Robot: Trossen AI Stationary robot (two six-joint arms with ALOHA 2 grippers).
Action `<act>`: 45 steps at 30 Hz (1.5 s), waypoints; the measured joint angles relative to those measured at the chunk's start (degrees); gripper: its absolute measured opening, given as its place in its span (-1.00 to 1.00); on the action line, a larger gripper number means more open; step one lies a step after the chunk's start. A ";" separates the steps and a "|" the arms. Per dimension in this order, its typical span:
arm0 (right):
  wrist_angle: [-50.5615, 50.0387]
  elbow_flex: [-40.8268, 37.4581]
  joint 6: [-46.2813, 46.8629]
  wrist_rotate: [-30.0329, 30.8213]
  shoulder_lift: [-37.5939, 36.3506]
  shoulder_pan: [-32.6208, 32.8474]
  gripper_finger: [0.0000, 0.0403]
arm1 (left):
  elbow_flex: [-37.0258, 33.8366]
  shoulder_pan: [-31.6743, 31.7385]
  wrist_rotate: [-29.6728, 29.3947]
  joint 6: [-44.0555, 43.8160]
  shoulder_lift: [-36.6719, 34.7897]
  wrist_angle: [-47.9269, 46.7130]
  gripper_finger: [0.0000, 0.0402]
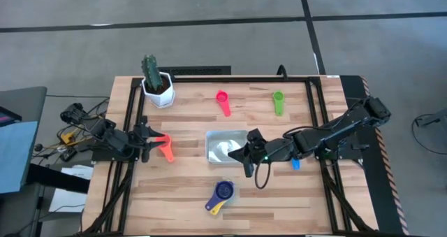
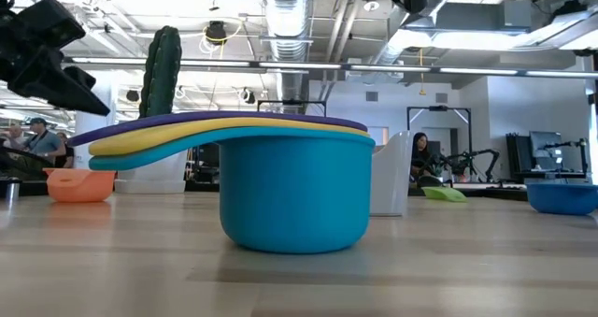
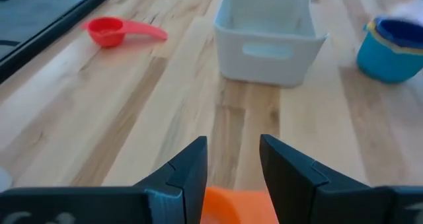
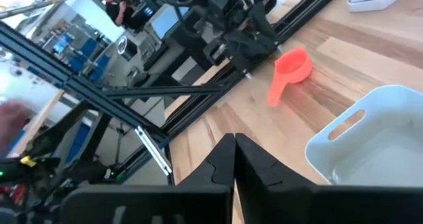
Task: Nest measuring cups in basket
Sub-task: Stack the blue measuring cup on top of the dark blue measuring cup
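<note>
**Cups mostly scattered, basket holds none**

Nearest the bench's (image 1: pixel 181 195) front edge stands a nested stack (image 1: pixel 222 194): the teal cup (image 2: pixel 291 191) at the bottom, yellow-orange (image 2: pixel 177 135) and purple (image 2: pixel 220 121) inside it, handles fanned together. That stack is on the bare wood, outside the basket.

At mid-depth, the left pincer (image 1: pixel 148 142) sits low at the left side with its fingers apart, the orange-red cup (image 1: pixel 165 147) lying just ahead of them and not gripped. The basket (image 1: pixel 213 138) lies at the centre and appears to hold no cup. The right pincer (image 1: pixel 246 155) hovers at the basket's right edge, clenched and holding nothing. The blue cup (image 1: pixel 295 164) lies beside the right arm, partly hidden under it.

Farther back, the pink cup (image 1: pixel 223 101) and green cup (image 1: pixel 278 101) lie apart.

Judged from this, only three cups are nested; four singles remain loose, and everything has yet to go into the basket.
</note>
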 joint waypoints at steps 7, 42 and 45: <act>3.38 0.00 -0.52 0.80 0.00 -6.49 -0.90 | 0.00 0.01 -0.01 -0.95 0.00 -2.27 -0.36; -42.29 0.04 18.33 -12.23 -1.57 -30.32 -0.37 | 0.02 -0.01 -0.58 -2.54 0.00 -2.37 -0.36; -30.25 0.05 10.63 -16.23 1.92 -31.48 -0.35 | 0.04 -0.01 -1.90 -5.00 0.00 -2.68 -0.36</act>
